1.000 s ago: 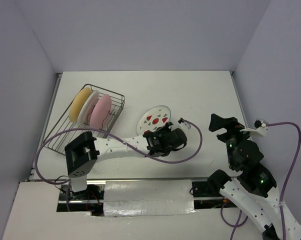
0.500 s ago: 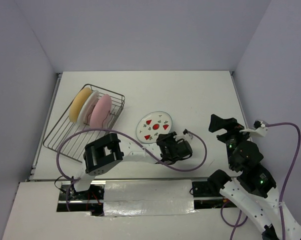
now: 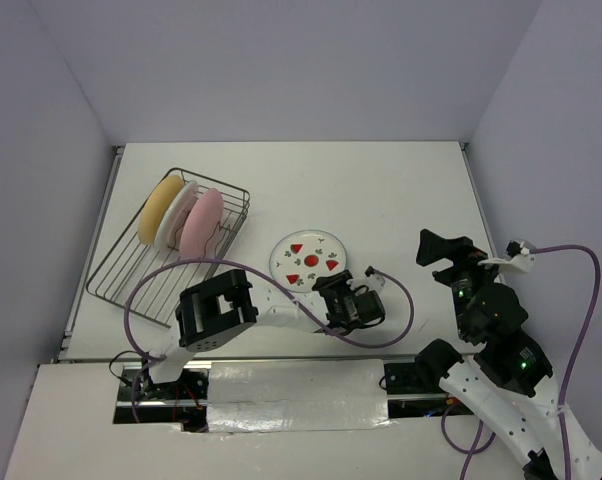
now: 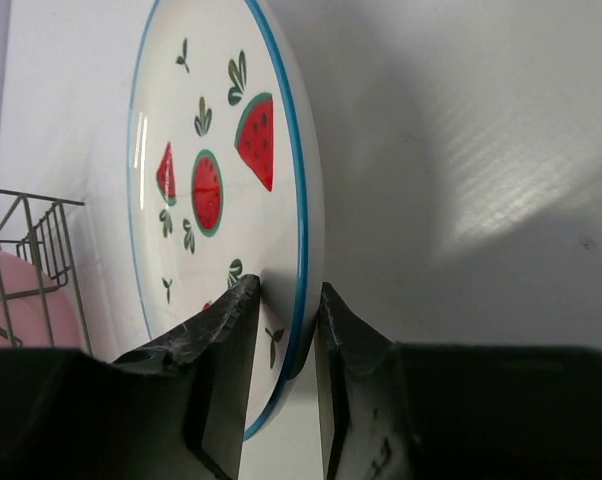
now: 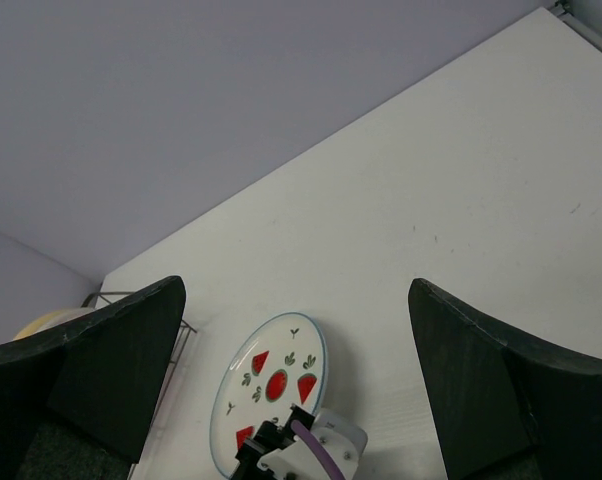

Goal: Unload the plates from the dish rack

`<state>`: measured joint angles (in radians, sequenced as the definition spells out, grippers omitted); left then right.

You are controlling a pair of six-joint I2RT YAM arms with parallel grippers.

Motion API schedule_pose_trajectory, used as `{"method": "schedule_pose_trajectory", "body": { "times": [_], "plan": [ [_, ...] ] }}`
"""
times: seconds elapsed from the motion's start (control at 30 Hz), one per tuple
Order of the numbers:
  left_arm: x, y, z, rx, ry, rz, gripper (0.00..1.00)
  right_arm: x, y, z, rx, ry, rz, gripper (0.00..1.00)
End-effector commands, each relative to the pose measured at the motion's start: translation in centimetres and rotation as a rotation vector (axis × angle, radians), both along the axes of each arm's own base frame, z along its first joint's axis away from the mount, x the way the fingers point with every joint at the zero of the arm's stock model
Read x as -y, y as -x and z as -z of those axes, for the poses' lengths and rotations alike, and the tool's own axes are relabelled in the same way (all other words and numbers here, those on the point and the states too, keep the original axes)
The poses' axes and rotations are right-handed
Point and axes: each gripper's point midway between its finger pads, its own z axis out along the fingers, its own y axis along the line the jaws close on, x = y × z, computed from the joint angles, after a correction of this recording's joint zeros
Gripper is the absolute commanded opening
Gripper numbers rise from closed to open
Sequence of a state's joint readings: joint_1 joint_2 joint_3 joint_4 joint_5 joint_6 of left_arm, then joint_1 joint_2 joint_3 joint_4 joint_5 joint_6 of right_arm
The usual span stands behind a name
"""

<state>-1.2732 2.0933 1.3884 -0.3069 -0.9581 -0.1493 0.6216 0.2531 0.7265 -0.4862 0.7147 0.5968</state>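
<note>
The dish rack (image 3: 111,265) stands at the left and holds three plates on edge: tan-yellow (image 3: 155,208), white (image 3: 182,203) and pink (image 3: 201,222). A white plate with red fruit marks (image 3: 309,257) lies flat on the table right of the rack. My left gripper (image 3: 328,287) is at its near rim. In the left wrist view the plate (image 4: 211,150) has its blue-edged rim between the fingers of this gripper (image 4: 288,300), with a narrow gap showing on the inner side. My right gripper (image 3: 439,247) hovers wide open at the right, holding nothing, and its camera sees the plate (image 5: 271,375).
Rack bars (image 4: 31,225) and a pink plate edge (image 4: 1,290) show at the left of the left wrist view. Purple walls close in the table on three sides. The left arm's purple cable (image 3: 391,310) loops over the table beside the plate.
The left arm brought the fruit-marked plate nearer and laid it from tilted to flat on the table. Its jaws have loosened around the rim. The right arm has not moved.
</note>
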Motion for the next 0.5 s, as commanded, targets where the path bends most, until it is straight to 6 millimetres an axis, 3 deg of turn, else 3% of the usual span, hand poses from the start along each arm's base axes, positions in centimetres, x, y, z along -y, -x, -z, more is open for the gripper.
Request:
{"method": "schedule_pose_trajectory", "body": {
  "times": [0.0,0.23,0.37,0.47],
  "plan": [
    [0.8,0.9,1.6,-0.036,0.052,-0.002,0.39,-0.1,-0.2,-0.9,0.037,-0.008,0.001,1.0],
    [0.9,2.3,3.6,-0.115,0.079,0.005,0.45,-0.2,-0.3,-0.9,0.033,-0.004,-0.005,1.0],
    [1.1,2.8,2.5,-0.143,0.109,0.004,0.55,-0.3,-0.2,-1.0,0.041,-0.004,-0.013,1.0],
    [2.4,4.3,1.7,-0.241,0.187,0.062,0.62,-0.3,-0.2,-1.1,0.043,-0.006,-0.013,1.0]
  ]
}}
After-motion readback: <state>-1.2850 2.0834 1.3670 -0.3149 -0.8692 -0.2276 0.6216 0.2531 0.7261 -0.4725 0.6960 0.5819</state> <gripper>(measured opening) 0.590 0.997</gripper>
